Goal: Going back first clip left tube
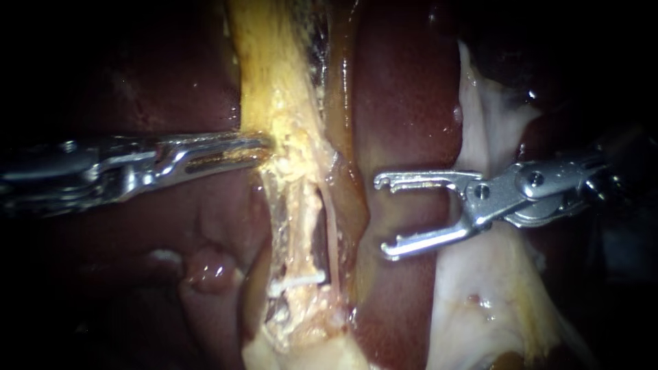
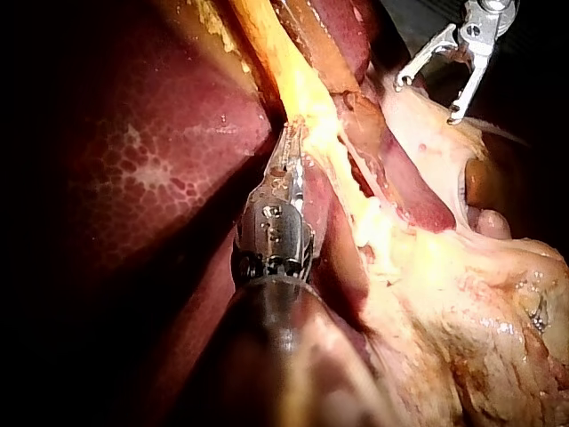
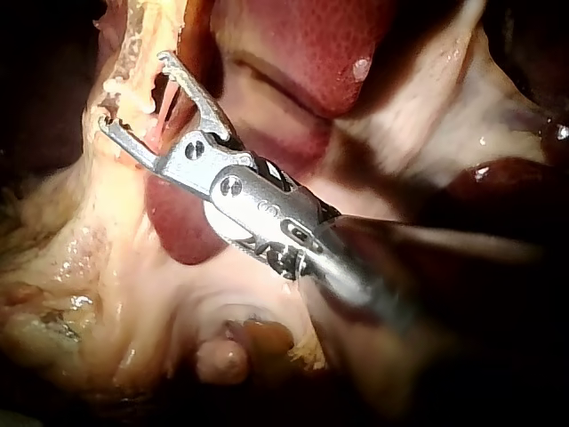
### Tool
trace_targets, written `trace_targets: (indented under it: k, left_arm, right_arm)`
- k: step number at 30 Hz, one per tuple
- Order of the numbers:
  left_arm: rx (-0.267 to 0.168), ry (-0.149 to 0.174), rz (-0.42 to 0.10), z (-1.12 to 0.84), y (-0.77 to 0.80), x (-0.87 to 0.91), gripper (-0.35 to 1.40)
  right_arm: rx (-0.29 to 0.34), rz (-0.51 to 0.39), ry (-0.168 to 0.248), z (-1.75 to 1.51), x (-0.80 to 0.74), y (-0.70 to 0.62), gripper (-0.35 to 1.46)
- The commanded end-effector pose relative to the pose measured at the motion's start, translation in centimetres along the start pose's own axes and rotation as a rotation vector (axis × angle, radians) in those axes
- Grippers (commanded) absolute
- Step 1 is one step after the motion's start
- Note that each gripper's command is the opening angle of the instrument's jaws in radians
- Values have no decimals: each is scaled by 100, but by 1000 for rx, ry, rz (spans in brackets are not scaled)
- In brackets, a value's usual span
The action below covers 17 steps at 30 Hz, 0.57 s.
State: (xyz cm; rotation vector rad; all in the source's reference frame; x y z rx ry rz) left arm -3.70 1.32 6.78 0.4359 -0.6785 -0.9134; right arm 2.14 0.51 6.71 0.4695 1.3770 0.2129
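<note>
Where the yellow-cream band of tissue [image 1: 281, 103] opens into a dissected window at the centre of the endoscope view, the left tube [image 1: 308, 226] runs down as a pale cream strand, with a thinner pinkish strand just beside it on its right. A small white clip [image 1: 298, 280] lies crosswise on the left tube near the lower end of that window.

The right instrument [image 1: 384, 216] comes in from the right edge. Its two slim hooked jaws are spread wide and empty. They sit over the dark red liver [image 1: 404, 103], to the right of the tubes, apart from them and higher than the clip. Behind its shaft, a sheet of pale whitish tissue [image 1: 480, 123] runs from top to bottom.

The left instrument [image 1: 264, 145] comes in from the left edge, level with the lower end of the yellow band and at the top of the window. Its jaws are closed together on the band's left edge. The left wrist view shows the same: narrow jaws pressed together at the yellow strip, with mottled liver beside the shaft.
</note>
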Motion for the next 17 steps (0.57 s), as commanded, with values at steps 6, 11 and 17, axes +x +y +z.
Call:
trace_targets:
  k: [6, 11, 17]
  left_arm:
    - [5, 4, 1, 1, -4, 1, -35]
    - [6, 5, 1, 1, -4, 1, -35]
    - [6, 5, 1, 1, -5, 0, -35]
  right_arm:
    - [0, -15, 3, 0, 2, 0, 60]
    - [0, -15, 3, 0, 2, 0, 60]
    - [0, -21, 2, 0, 2, 0, 60]
